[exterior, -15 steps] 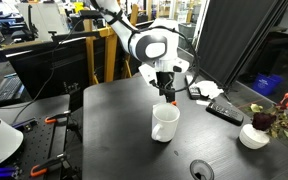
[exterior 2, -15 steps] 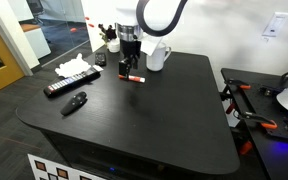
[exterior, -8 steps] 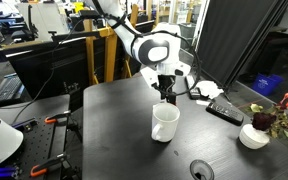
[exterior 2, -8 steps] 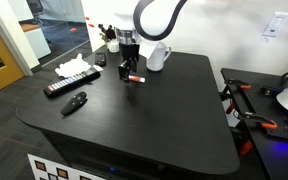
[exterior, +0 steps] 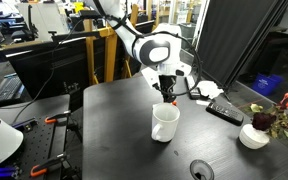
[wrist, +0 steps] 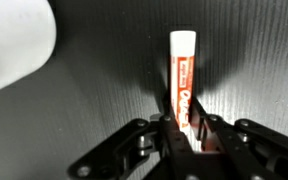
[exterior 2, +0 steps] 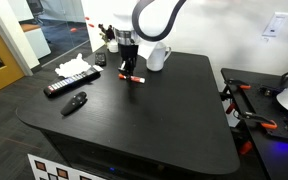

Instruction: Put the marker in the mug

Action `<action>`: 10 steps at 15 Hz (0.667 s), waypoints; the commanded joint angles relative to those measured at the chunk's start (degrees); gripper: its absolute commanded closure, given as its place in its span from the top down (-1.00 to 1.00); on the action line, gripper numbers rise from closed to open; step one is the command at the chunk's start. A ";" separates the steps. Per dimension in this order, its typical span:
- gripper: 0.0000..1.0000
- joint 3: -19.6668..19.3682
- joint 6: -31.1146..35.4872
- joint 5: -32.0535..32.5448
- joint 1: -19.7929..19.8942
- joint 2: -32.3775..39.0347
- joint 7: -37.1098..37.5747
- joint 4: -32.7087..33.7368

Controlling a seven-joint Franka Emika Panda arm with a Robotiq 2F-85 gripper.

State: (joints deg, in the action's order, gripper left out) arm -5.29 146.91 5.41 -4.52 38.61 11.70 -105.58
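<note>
In the wrist view the marker's (wrist: 182,75) lower end is lost between my fingers, and the mug (wrist: 12,42) is only a blurred white patch, cut off at the upper left. In an exterior view the mug (exterior: 165,122) stands just in front of my fingertips, so only a speck of red marker (exterior: 172,101) shows. I cannot tell whether it rests on the table (exterior: 104,130) or hangs just clear of it. My arm reaches down from above, wrist vertical, with my gripper (exterior 2: 130,72) pointing straight at the tabletop. Its jaws are still closing around the marker (exterior 2: 134,78), which lies roughly level, near the mug (exterior 2: 157,55) but apart from it.
</note>
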 commanded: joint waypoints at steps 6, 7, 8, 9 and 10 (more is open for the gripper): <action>-0.90 -0.12 -7.40 1.04 -1.62 -6.38 0.14 -3.22; -0.90 -0.24 -8.54 1.44 -2.05 -7.61 0.49 -3.73; -0.90 -0.10 -9.79 1.69 -2.33 -9.45 0.54 -4.56; -0.90 0.25 -11.02 1.71 -2.32 -10.82 0.17 -4.97; -0.90 0.33 -12.19 1.92 -2.55 -12.56 0.38 -5.53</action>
State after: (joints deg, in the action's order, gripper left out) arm -5.16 138.54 6.11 -6.40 32.89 11.59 -107.00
